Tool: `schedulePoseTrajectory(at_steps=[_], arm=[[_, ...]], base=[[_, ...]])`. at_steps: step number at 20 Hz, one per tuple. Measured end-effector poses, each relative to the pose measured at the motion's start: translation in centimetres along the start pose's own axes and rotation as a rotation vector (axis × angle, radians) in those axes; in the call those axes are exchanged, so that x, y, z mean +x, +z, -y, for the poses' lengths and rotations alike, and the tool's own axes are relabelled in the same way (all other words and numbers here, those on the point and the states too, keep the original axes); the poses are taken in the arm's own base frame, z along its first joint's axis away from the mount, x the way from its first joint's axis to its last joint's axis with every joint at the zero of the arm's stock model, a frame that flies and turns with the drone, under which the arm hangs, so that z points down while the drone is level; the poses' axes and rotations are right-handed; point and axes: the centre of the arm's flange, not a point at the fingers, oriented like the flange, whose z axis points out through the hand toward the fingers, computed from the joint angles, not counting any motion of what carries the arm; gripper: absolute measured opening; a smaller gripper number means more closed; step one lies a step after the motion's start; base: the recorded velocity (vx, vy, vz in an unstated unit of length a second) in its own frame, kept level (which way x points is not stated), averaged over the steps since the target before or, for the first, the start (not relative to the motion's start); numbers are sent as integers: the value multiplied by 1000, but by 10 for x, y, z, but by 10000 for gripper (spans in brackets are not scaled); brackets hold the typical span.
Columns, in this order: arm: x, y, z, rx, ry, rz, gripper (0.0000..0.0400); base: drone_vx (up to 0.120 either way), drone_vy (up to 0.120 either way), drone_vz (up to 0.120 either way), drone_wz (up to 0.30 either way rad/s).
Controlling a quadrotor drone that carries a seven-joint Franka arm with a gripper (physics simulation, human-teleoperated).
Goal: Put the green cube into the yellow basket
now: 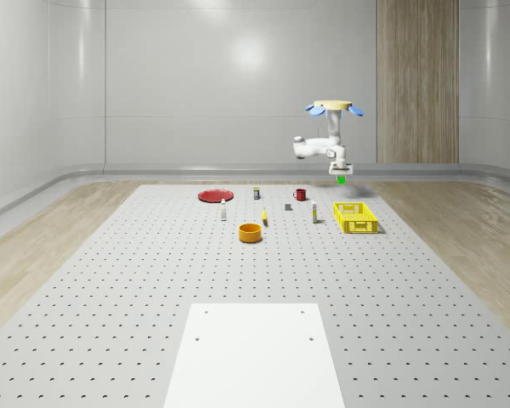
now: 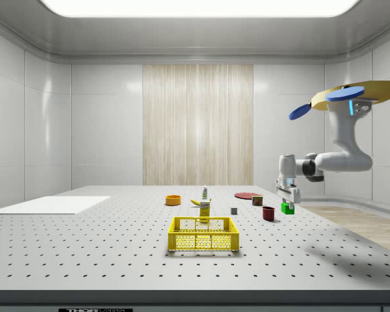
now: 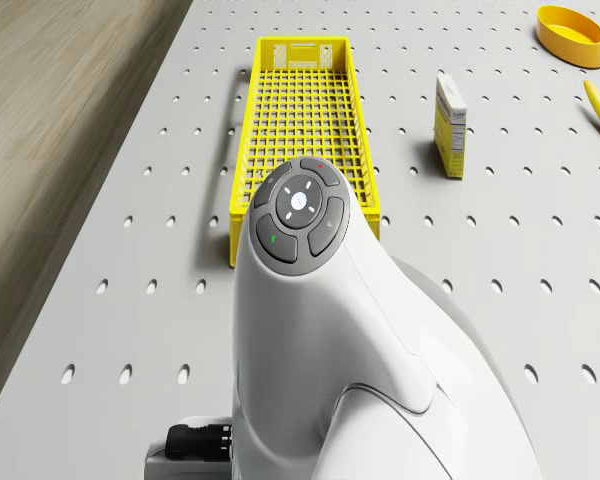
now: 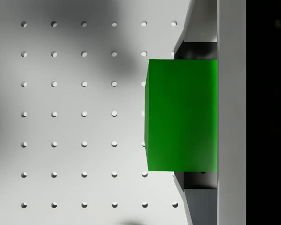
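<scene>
Whole-scene view, near to far: white sheet [image 1: 255,354] flat on the perforated tabletop [image 1: 110,280] at the near edge. Further back, orange bowl [image 1: 251,232], then yellow basket [image 1: 355,218] toward the view's right, with small bottles and boxes scattered between. Red cup [image 1: 300,195] and red plate [image 1: 214,195] at the far end.

Drone [image 1: 332,108] hovering in the air above the tabletop, behind the yellow basket, arm bent down below it. Claw [image 1: 340,172] clenched on the green cube [image 1: 341,179], cube held off the surface, well above tabletop level.

Side view: cube [image 2: 287,208] hanging under the claw [image 2: 288,199], to the right of the basket [image 2: 203,234] and beyond it, not over it. Red cup [image 2: 268,213] just left of the cube in this view.

Wrist view: green cube [image 4: 181,115] gripped between the fingers [image 4: 232,112], bare perforated tabletop underneath.

Drone view: arm's wrist in front, yellow basket [image 3: 303,60] ahead of it, yellow box [image 3: 450,124] standing beside the basket.
</scene>
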Motion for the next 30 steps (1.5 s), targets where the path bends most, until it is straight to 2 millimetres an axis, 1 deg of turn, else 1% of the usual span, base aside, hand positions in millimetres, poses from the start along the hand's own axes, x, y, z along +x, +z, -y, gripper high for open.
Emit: schedulePoseTrajectory(at_steps=[2,30], arm=[[0,0,0,0,0,0,252],[0,0,0,0,0,0,252]], base=[[120,80,0,0],[120,0,0,0]])
